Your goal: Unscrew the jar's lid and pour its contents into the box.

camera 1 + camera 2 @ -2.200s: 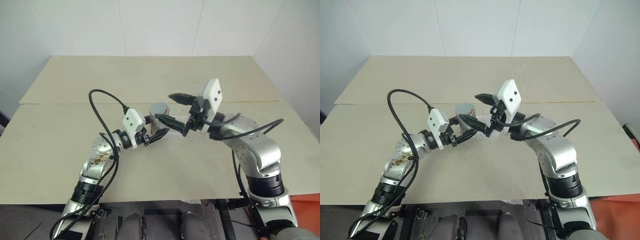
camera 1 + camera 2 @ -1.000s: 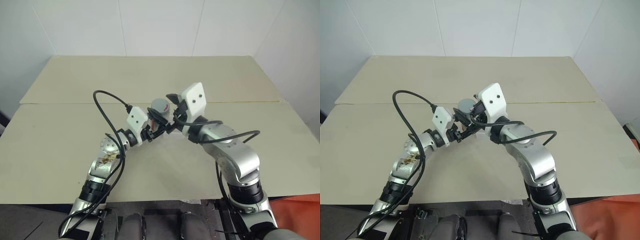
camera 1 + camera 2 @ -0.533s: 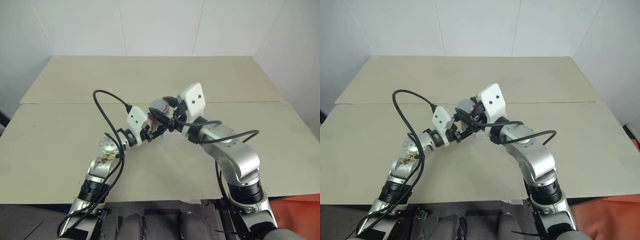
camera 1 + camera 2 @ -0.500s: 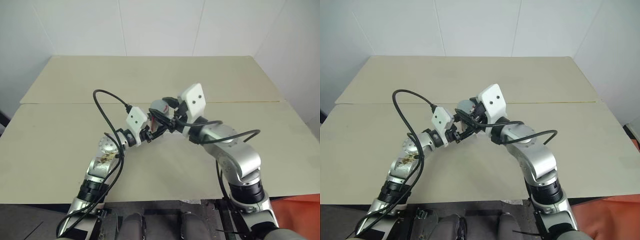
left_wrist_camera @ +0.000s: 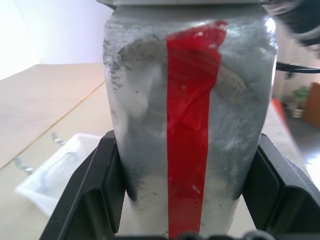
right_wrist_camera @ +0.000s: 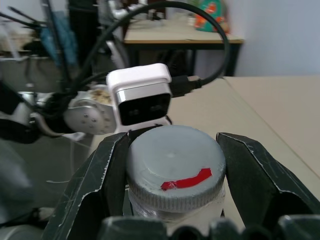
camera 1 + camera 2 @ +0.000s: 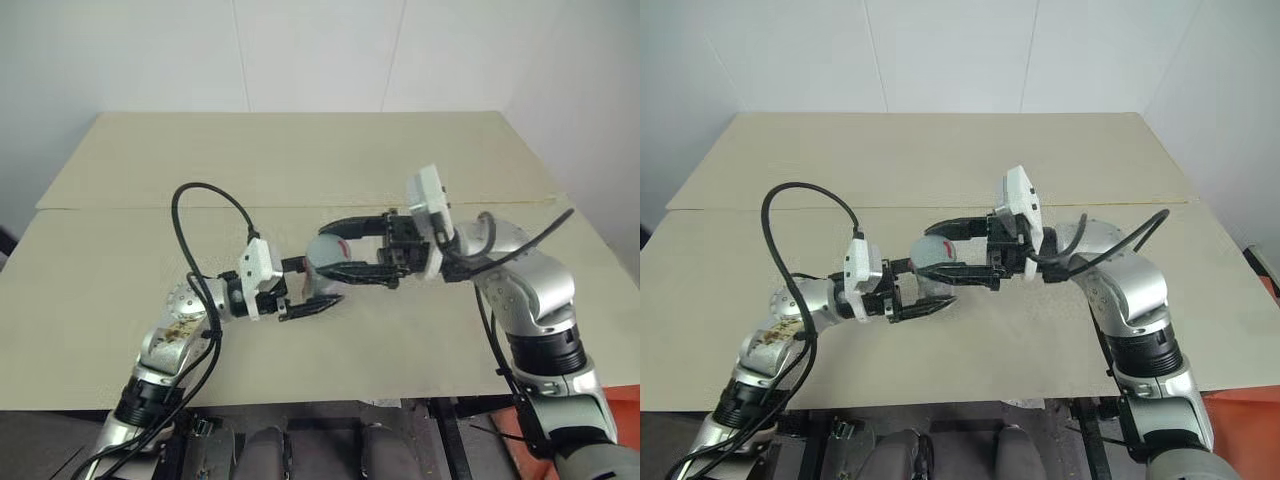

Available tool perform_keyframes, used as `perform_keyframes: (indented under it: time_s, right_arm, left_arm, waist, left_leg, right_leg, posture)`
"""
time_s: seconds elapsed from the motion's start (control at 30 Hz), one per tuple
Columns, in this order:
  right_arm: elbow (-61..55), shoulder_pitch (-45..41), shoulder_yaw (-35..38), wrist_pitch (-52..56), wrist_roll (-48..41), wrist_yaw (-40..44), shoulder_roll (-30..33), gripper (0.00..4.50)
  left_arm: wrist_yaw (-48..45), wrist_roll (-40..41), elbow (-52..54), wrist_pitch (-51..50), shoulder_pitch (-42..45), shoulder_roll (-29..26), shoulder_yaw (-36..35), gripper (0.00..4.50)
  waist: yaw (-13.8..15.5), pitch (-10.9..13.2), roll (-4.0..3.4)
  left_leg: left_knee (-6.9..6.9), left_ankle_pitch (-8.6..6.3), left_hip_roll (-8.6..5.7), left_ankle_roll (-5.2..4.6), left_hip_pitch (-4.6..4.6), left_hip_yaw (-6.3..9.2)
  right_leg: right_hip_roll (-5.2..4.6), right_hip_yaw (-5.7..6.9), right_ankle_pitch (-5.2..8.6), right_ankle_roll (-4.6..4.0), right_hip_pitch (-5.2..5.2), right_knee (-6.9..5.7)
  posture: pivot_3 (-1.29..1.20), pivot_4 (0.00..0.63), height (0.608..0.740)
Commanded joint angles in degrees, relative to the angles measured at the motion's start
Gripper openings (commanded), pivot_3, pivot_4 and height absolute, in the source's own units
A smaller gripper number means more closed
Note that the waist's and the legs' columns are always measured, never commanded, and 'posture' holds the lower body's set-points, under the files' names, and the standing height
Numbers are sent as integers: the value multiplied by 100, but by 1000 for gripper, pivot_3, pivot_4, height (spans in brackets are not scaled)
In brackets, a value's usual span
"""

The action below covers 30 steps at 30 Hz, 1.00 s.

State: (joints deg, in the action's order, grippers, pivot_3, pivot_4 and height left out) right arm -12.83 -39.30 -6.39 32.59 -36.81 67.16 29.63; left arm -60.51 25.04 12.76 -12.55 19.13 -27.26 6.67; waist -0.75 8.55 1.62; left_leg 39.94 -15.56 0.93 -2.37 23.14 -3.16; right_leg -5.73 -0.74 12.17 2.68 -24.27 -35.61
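We see two robot arms meeting above a beige counter (image 7: 300, 160). The left pincer (image 7: 312, 288) points toward the robot's right and pinches the body of the jar (image 5: 190, 130), a silvery-grey cylinder with a red vertical stripe; its two black fingers (image 5: 95, 195) press against the jar's sides. The jar is held up in the air over the middle of the counter, between the two arms.

The right pincer (image 7: 350, 250) points toward the robot's left and is closed on the lid (image 6: 175, 165), a round grey cap with a short red mark on top. Its two fingers (image 6: 107, 175) sit tight against opposite edges of the cap, which sits on top of the jar.

In the left wrist view, the clear plastic box (image 5: 55, 167) lies on the counter behind the jar.
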Motion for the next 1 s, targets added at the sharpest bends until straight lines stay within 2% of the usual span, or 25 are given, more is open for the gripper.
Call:
perform_keyframes:
  time_s: [0.03,0.17,0.33,0.37,0.4,0.5,0.77,1.0]
  right_arm:
    - [148,7,-75,-111,-60,548,162,2764]
    - [210,22,-120,-184,-6,575,128,2764]
    - [208,49,-7,-238,80,133,20,2764]
    - [198,50,3,-224,66,117,22,3468]
    - [166,66,27,-208,72,45,28,3590]
    - [56,142,113,-202,153,-249,28,4471]
    - [-29,205,425,-281,258,-1149,-84,4471]
    - [-279,381,498,-370,750,-2179,-206,4471]
  left_arm:
    - [-14,285,248,91,45,-115,-386,2787]
    - [24,257,235,105,67,-81,-361,2787]
    - [132,142,141,150,124,26,-282,2787]
    - [137,127,127,162,129,34,-272,2787]
    - [180,82,99,173,143,52,-253,2787]
    - [333,-57,-30,202,207,142,-195,2787]
    - [1112,-507,-373,154,383,508,-125,2787]
    - [2481,-1550,-925,202,628,998,45,2787]
  waist:
    - [8,0,0]
    - [12,0,0]
    - [11,0,0]
    - [11,0,0]
    - [17,0,0]
    - [29,0,0]
    - [28,0,0]
    - [68,0,0]
  left_leg:
    - [0,0,0,0,0,0]
    - [1,0,-2,0,1,0]
    - [1,0,-2,0,1,0]
    - [1,0,-2,0,1,0]
    - [1,0,-2,0,1,0]
    - [2,0,-4,0,1,0]
    - [2,0,-5,1,1,-1]
    - [2,0,-7,0,2,-1]
  right_leg:
    - [0,0,0,0,0,0]
    - [-1,1,0,0,0,1]
    - [-1,1,0,0,0,-1]
    - [-1,1,0,0,0,-1]
    - [-1,1,0,0,0,-2]
    - [-3,1,0,0,0,-1]
    - [-3,1,0,0,0,-2]
    - [-3,1,0,1,0,-2]
  posture:
    - [0,150,740]
    - [0,150,740]
    - [0,150,740]
    - [0,150,740]
    - [0,150,740]
    - [0,150,740]
    - [0,150,740]
    - [0,150,740]
